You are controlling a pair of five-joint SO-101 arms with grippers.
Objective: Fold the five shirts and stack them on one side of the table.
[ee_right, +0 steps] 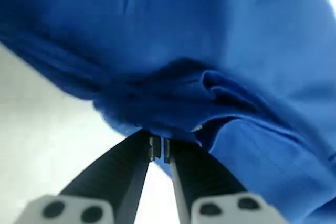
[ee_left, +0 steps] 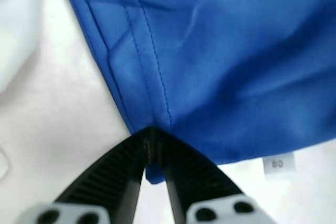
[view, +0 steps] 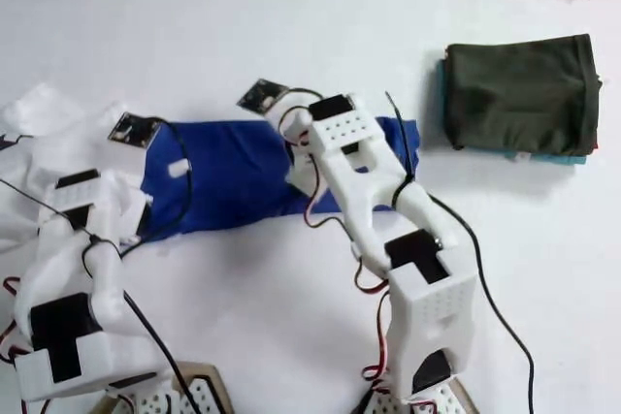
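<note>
Two pincers of mine are closed on one blue shirt (view: 233, 176). My left pincer (ee_left: 153, 148) has its black jaws pinched shut on a corner of the double-stitched hem (ee_left: 134, 56); my right pincer (ee_right: 157, 148) is clamped tight on a bunched fold of the same cloth.

My left wrist view gives detail that the high view lacks: the stitch lines running away from the jaws, a small white label (ee_left: 277, 163) at the shirt's edge just beside my grip, and pale cloth off to one side. My right wrist view shows creased blue folds heaped above the jaws, with bare table beside them. Whether the cloth is lifted off the table there, I cannot tell.

From the high view I get the layout. The blue shirt lies mid-table (view: 291, 46), its long axis running across from left to right. Its left end is near a loose heap of white shirts (view: 49, 133), and its right end stops short of a folded stack at the right edge. That stack has a dark green shirt (view: 519, 94) on top and a teal shirt (view: 553, 157) showing as a strip beneath it.

Open white surface stretches along the far side and in the near right corner. On the left the white heap crowds my left arm.
</note>
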